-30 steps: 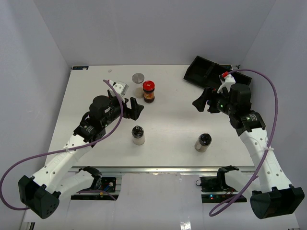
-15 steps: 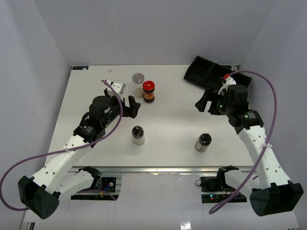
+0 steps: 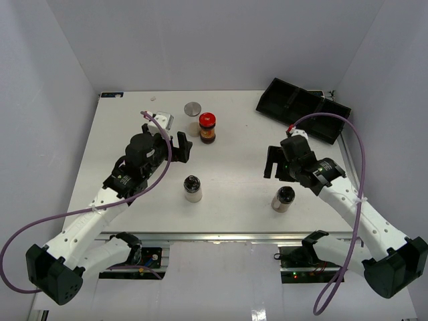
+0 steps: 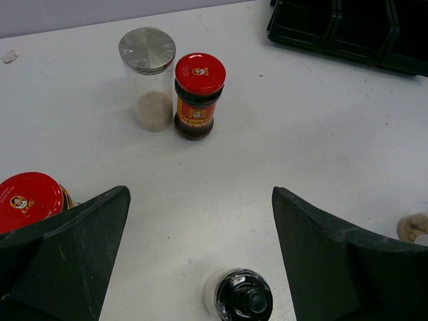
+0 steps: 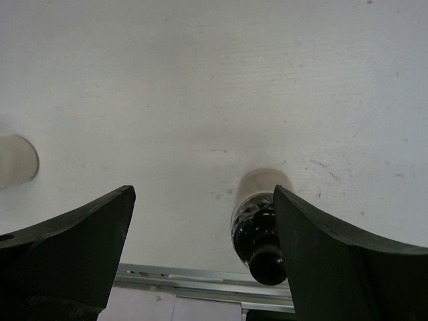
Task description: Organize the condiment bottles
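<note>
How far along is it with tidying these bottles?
Nothing looks sorted: the clear jar, red-capped jar, left shaker and right shaker stand scattered. Nothing is in hand: the left pincer and right pincer are open, the latter by the right shaker. All the organizing is left.

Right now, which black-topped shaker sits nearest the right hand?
The grey-bodied black-topped shaker, standing just on the near side of the open right hand. The pale-bodied black-topped shaker stands much farther to the left.

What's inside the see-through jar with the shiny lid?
The clear jar holds a low layer of pale grainy stuff at the bottom; above that it looks empty. The red-capped jar beside it hides a bit of its side.
</note>
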